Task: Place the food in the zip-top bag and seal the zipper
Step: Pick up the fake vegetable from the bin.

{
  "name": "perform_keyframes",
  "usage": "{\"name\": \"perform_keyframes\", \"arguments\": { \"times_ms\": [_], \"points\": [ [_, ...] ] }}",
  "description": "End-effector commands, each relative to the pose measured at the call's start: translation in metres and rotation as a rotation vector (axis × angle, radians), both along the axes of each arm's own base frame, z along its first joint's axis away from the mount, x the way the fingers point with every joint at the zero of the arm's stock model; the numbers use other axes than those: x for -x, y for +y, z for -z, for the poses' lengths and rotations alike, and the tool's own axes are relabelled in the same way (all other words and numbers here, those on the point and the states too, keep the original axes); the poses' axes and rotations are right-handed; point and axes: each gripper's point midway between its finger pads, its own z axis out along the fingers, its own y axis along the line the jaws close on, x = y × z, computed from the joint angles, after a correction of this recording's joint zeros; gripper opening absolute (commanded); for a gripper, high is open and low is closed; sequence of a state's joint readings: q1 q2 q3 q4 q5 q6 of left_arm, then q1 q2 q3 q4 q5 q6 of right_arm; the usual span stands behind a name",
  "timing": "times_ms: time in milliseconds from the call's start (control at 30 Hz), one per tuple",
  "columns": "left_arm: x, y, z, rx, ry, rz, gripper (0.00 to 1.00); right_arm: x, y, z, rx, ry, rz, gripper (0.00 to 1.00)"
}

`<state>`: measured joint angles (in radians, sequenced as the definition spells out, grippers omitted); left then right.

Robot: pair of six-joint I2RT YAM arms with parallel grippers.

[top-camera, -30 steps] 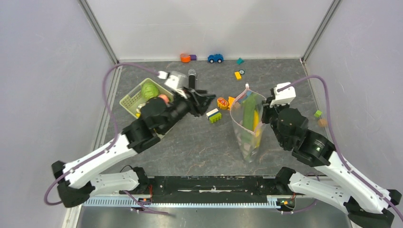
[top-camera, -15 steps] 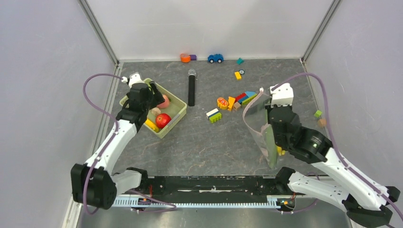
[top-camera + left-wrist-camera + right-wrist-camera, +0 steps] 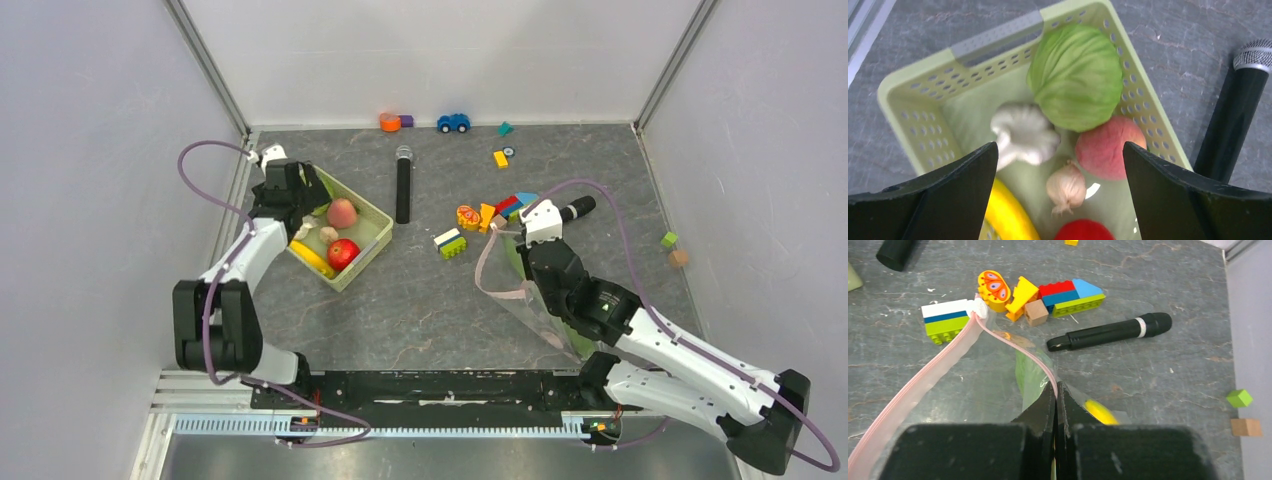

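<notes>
L gripper point(image 3: 1059, 150): jaws wide, over basket point(image 3: 998, 36); cabbage point(image 3: 1075, 75) in its corner.
R gripper point(image 3: 1055, 390): pinched on zipper point(image 3: 923, 377) edge of zip-top bag point(image 3: 983, 385).
Room: mic & toy bricks on worktop point(image 3: 420, 300) btwn basket & bag.

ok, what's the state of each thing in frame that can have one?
left gripper: open, over the basket, holding nothing.
right gripper: shut on one strip of the zipper.
zip-top bag: mouth open, green vegetable and yellow piece inside.
zipper: unsealed, strips apart.
basket: upright, with the cabbage, tomato and other food in it.
</notes>
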<state>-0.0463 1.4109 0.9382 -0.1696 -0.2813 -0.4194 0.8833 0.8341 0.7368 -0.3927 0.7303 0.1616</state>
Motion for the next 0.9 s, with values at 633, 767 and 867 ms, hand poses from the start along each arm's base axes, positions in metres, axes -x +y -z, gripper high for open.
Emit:
{"name": "perform_keyframes", "arguments": {
  "times_ms": [633, 767, 867],
  "points": [
    [-0.074, 0.004, 0.038, 0.085, 0.001, 0.135, 0.45, 0.003, 0.027, -0.015, -0.155, -0.088, -0.148, 0.05],
    [-0.070, 0.001, 0.024, 0.101, -0.049, 0.134, 0.06, 0.005, 0.027, -0.018, -0.166, -0.093, -0.155, 0.05],
    [-0.063, 0.000, 0.003, 0.116, -0.111, 0.124, 0.02, 0.006, 0.027, -0.021, -0.185, -0.102, -0.159, 0.05]
  ]
}}
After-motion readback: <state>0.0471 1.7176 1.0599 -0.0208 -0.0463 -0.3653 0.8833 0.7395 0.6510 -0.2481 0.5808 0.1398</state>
